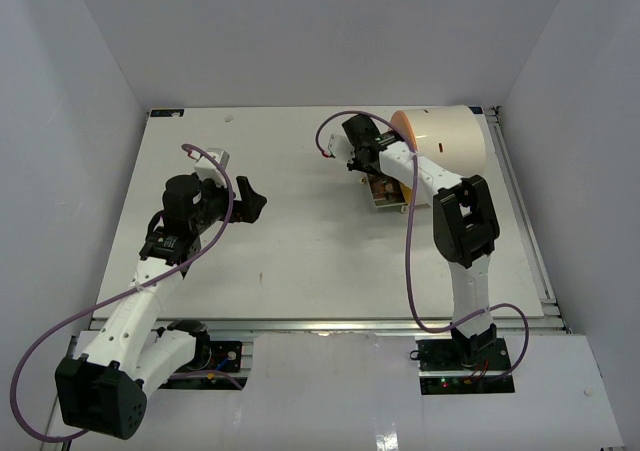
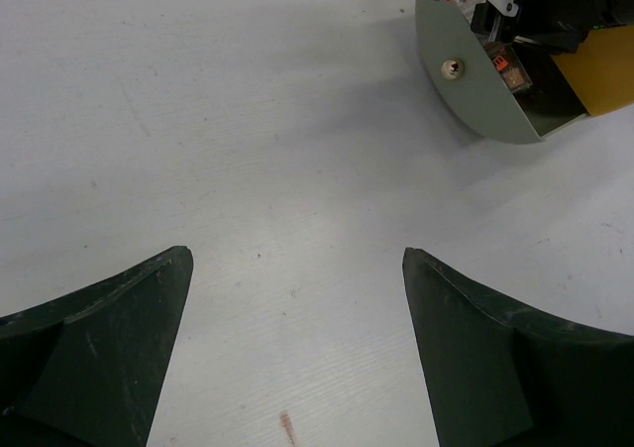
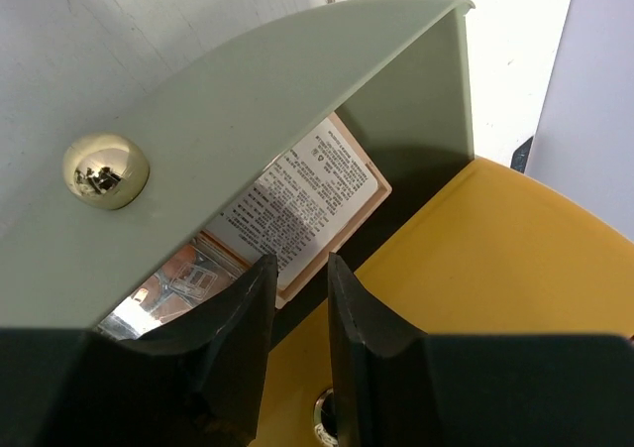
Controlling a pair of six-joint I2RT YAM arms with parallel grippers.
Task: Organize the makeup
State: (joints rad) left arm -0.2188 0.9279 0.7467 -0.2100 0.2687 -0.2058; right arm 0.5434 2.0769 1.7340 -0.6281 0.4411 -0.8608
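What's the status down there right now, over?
Left tool open, hovering over table. Right tool nearly closed at palette edge, grip unclear. Palette inside green drawer; nothing blocking.

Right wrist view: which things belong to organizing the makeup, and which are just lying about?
Job: palette, printed label up; grey-green drawer holding it; yellow panel; right claw.
Lying about: white table.

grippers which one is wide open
The left gripper: it is spread wide above the table. The right gripper is nearly closed at the drawer.
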